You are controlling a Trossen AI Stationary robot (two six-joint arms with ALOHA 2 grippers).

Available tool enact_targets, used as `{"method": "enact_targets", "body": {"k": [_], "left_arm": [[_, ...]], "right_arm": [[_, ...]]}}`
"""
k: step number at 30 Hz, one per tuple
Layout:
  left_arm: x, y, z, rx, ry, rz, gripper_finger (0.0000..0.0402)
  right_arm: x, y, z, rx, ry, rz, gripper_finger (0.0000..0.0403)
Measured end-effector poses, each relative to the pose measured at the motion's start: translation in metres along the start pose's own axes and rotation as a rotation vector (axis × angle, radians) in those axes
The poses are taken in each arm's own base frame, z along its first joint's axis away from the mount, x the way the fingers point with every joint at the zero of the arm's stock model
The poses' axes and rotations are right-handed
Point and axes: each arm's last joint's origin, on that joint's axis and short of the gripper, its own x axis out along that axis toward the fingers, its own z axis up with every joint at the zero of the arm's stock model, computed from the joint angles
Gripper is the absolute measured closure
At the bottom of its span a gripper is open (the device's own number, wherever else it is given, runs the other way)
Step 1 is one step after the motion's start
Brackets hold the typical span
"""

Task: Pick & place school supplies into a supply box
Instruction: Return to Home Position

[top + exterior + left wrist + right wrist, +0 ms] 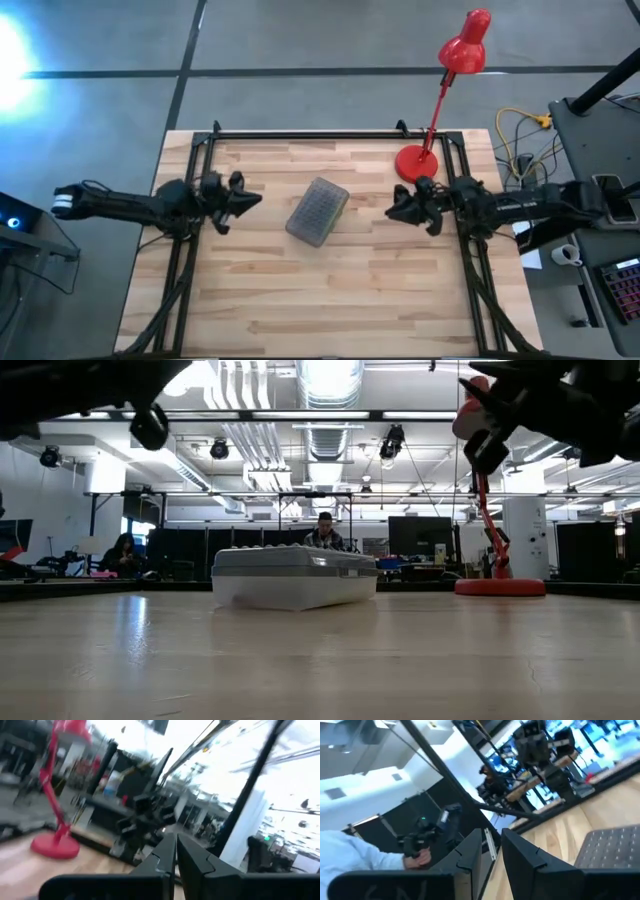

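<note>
The supply box [318, 211], a translucent case with its ribbed grey lid down, lies slantwise on the middle of the wooden table; it also shows in the low view [295, 575] and the right wrist view [612, 847]. No scissors, pencil or pens are in view. My left gripper [256, 200] hovers above the table to the box's left, fingers shut [176, 840]. My right gripper [390, 210] hovers to the box's right, pointing at it, fingers a narrow gap apart [492, 837]. Neither touches anything.
A red desk lamp stands on its round base [415, 162] near the table's far right corner, just behind my right arm [500, 586]. A black frame [300, 133] runs along the table's far and side edges. People sit in the room beyond [325, 532].
</note>
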Motion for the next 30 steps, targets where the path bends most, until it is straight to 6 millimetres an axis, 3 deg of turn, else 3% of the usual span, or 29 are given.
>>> {"method": "enact_targets", "body": {"k": [9, 12, 16, 21, 30], "left_arm": [[-0.048, 0.009, -0.015, 0.045, -0.135, -0.068, 0.0400], [-0.052, 0.012, -0.021, 0.027, 0.005, 0.005, 0.0400], [-0.057, 0.015, -0.025, 0.030, 0.057, 0.052, 0.0400], [-0.055, 0.019, -0.034, 0.032, 0.106, 0.076, 0.0400], [-0.048, 0.027, -0.051, 0.039, 0.255, 0.146, 0.0400]], "right_arm": [[-0.036, -0.008, -0.023, -0.061, 0.019, -0.065, 0.0335], [-0.039, -0.008, -0.027, -0.099, 0.059, -0.096, 0.0335], [-0.043, -0.013, -0.031, -0.155, 0.077, -0.192, 0.0335], [-0.048, -0.021, -0.038, -0.073, 0.097, -0.355, 0.0335], [-0.048, -0.023, -0.045, -0.018, 0.146, -0.394, 0.0335]]}}
